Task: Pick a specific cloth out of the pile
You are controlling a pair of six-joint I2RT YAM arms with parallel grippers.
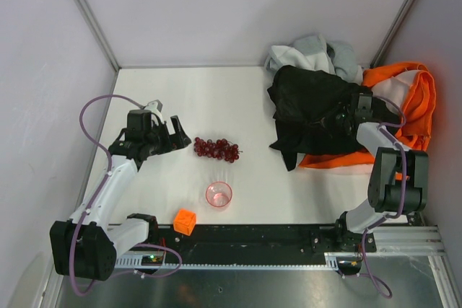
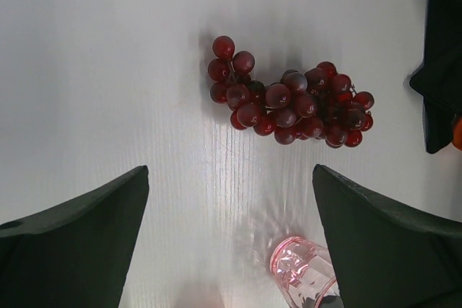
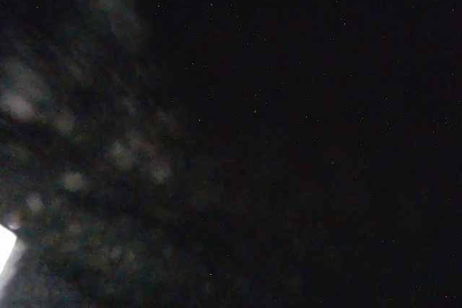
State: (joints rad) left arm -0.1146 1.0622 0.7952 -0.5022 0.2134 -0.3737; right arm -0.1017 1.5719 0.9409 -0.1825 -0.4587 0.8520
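Only in the top view could both arms be placed. There the right gripper (image 1: 341, 117) was seen pressed into the black garment (image 1: 307, 102) of the pile (image 1: 325, 70) at the table's (image 1: 216, 99) far right corner, while its wrist view was filled with dark, blurred fabric. Its jaws were closed. What they gripped could not be told, nor could the small black cloth be distinguished from that garment. An orange garment (image 1: 419, 102) was spread along the right edge.

The left gripper (image 1: 180, 133) was held wide open and empty near the left edge, with grapes (image 1: 216, 149) just beside it. Open table surface was seen between grapes and pile. A pink cup (image 1: 219, 195) and an orange cube (image 1: 185, 221) were set toward the near edge.
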